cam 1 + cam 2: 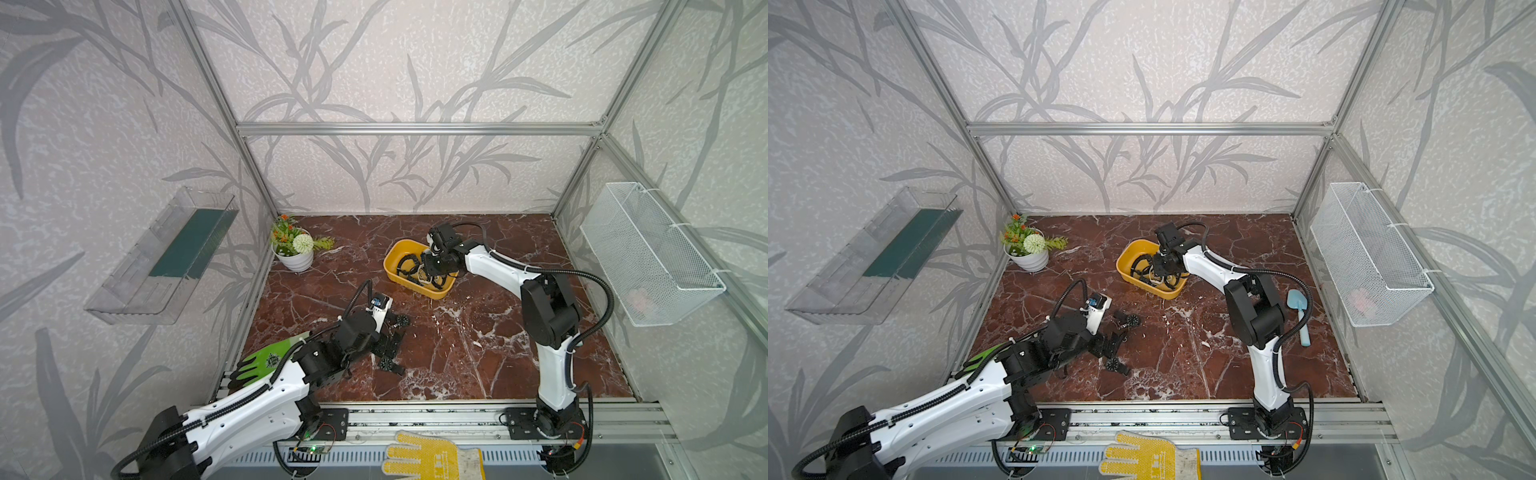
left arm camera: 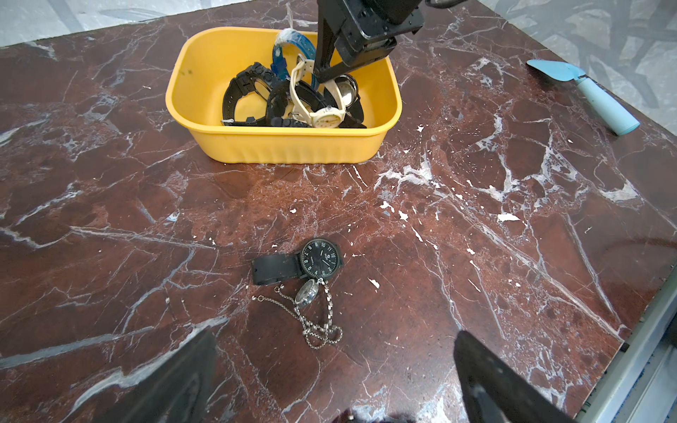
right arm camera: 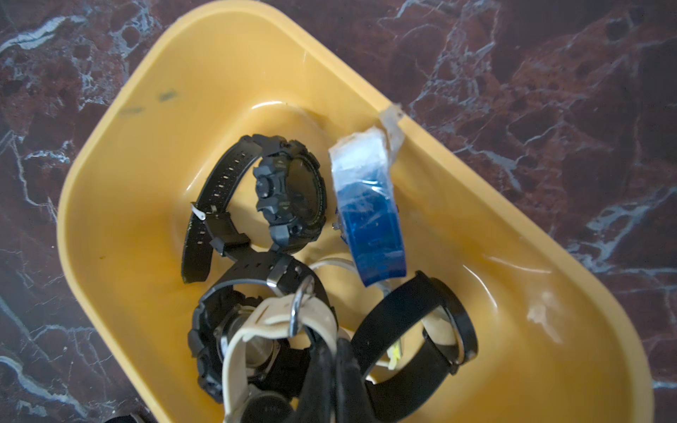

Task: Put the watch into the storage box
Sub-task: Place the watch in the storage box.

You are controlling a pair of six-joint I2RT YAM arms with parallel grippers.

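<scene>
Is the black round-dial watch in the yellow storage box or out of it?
Out. The black round-dial watch lies flat on the table, apart from the storage box, a chained pocket watch beside it.

The box [image 2: 285,146] is yellow. The tabletop [image 2: 110,205] is red-brown marble, white-veined. Near the box, the watch [image 2: 321,258] is black.

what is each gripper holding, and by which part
The left gripper is open, empty. The right gripper is shut in the storage box beside the cream watch strap; a pinch cannot be told.
</scene>
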